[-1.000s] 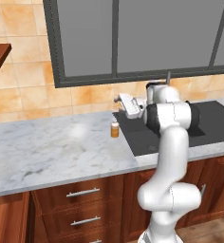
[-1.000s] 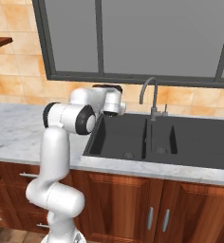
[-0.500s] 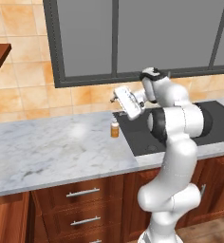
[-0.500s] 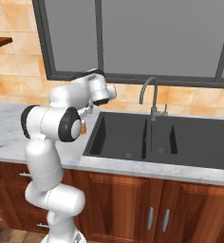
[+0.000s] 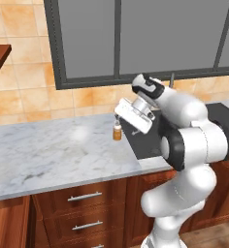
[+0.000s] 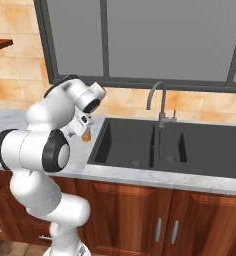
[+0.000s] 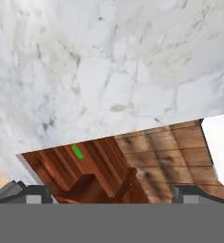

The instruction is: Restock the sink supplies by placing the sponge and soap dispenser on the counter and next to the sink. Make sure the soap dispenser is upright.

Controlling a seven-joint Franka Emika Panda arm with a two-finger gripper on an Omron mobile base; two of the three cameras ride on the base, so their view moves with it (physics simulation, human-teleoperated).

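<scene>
While the soap dispenser (image 5: 117, 131) stands upright on the counter (image 5: 53, 150), the gripper (image 5: 127, 117) hangs above it with nothing between its fingers.

The amber bottle sits on the marble just beside the left rim of the dark sink (image 6: 165, 147), toward the back edge of the worktop, under the window. In the right base view it peeks out orange (image 6: 86, 135) behind the white wrist, still close to the basin's left edge. The hand view looks down over veined marble (image 7: 114, 66) to its front edge, with the two dark fingertips (image 7: 35, 193) wide apart at the bottom corners. A small green sliver, possibly the sponge (image 7: 77, 151), shows below the worktop edge among brown wood.
</scene>
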